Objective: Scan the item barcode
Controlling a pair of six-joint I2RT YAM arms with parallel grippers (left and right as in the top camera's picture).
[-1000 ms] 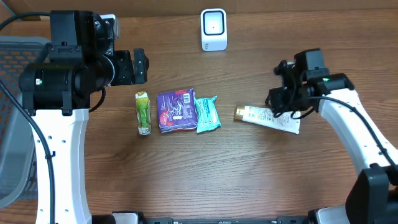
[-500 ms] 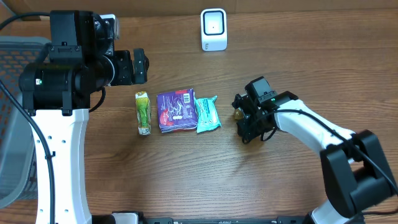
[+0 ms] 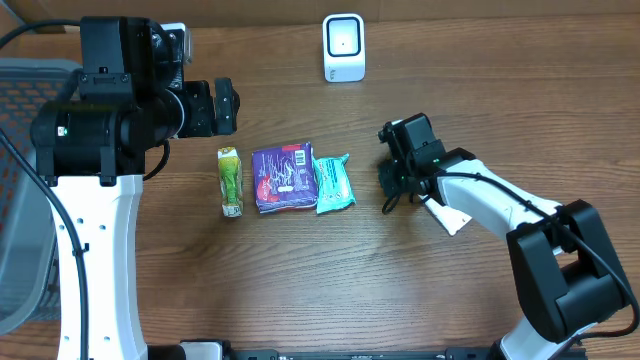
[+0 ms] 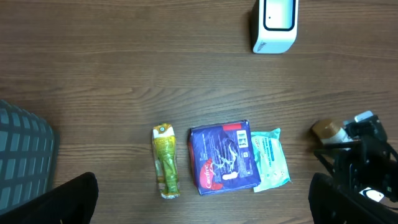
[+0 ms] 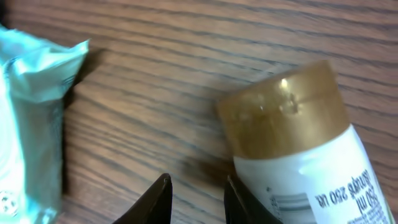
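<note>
**Overhead:** four items are counted on the wooden table (image 3: 300,280): a green-yellow sachet (image 3: 231,182), a purple packet (image 3: 283,177), a teal packet (image 3: 335,184) and a white gold-capped tube (image 3: 452,218), largely hidden under the right arm (image 3: 490,195). One white scanner (image 3: 343,47) stands behind. The left tool (image 3: 228,106) is spread wide, empty.

**Left wrist:** only the tube's cap is seen; a grey basket (image 4: 25,149) is cut off.

**Right wrist:** the right tool (image 5: 198,193) is narrowly parted over bare wood, the tube just beside.

Wht tube (image 5: 311,180) w/ gold cap (image 5: 280,118), lying flat
</note>
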